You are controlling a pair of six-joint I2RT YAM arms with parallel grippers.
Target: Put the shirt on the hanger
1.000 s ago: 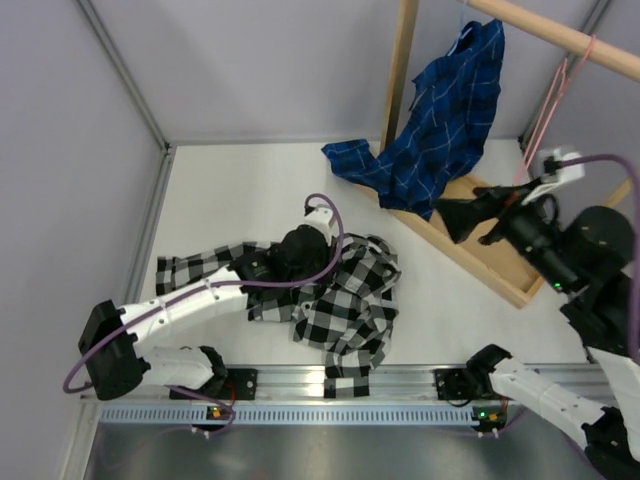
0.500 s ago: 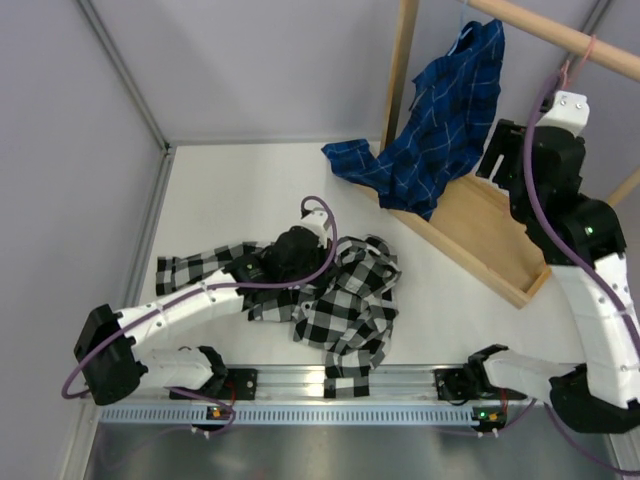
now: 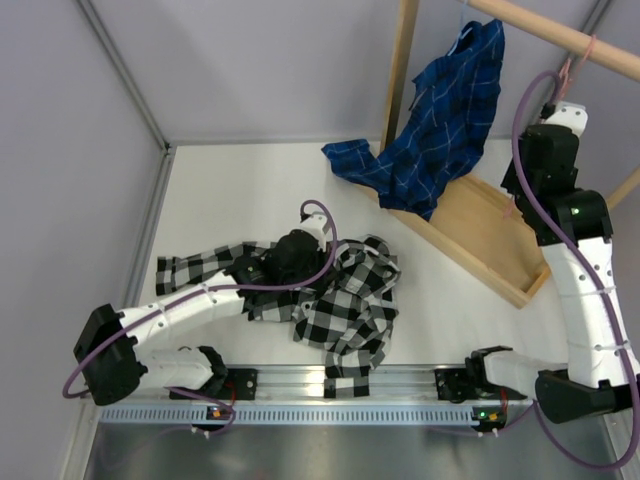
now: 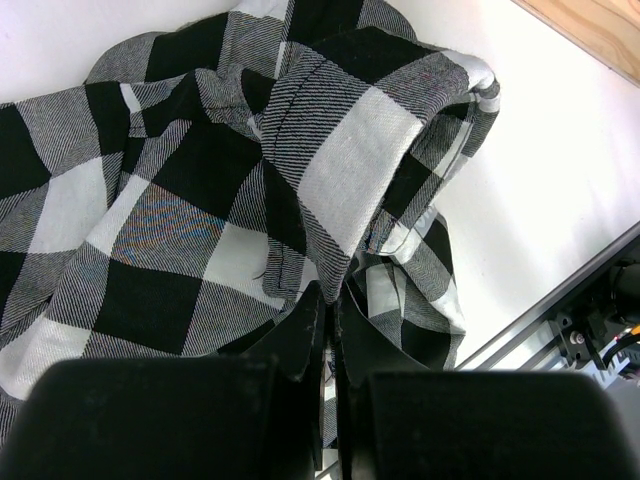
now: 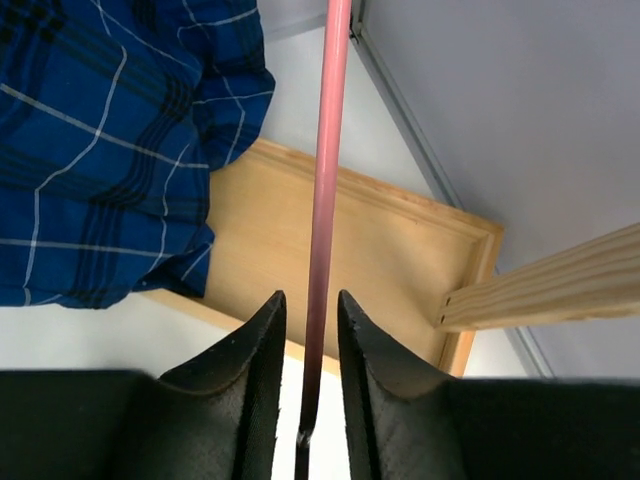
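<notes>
On table (image 3: 250,200), checked shirt (image 3: 350,300), apparently crumpled

The checked shirt (image 3: 345,300) has large black and white squares, with grey twill squares where the two colours cross. The hanger (image 5: 326,180) is pink, a shade deeper toward its lower end. The blue shirt (image 3: 450,110) is deep blue, crossed by thin white lines and darker navy bands. The rod (image 3: 560,35), the post (image 3: 402,70) and the tray (image 3: 480,225) are pale, honey-coloured wood. The counter (image 3: 250,190) is white and the walls (image 3: 250,60) are a pale lilac grey. The left arm (image 3: 190,300) and right arm (image 3: 590,290) are white with black joints and purple cables (image 3: 322,215). The left tool (image 4: 330,300) and right tool (image 5: 310,297) are black. The rail (image 3: 400,378) is silver.
</notes>
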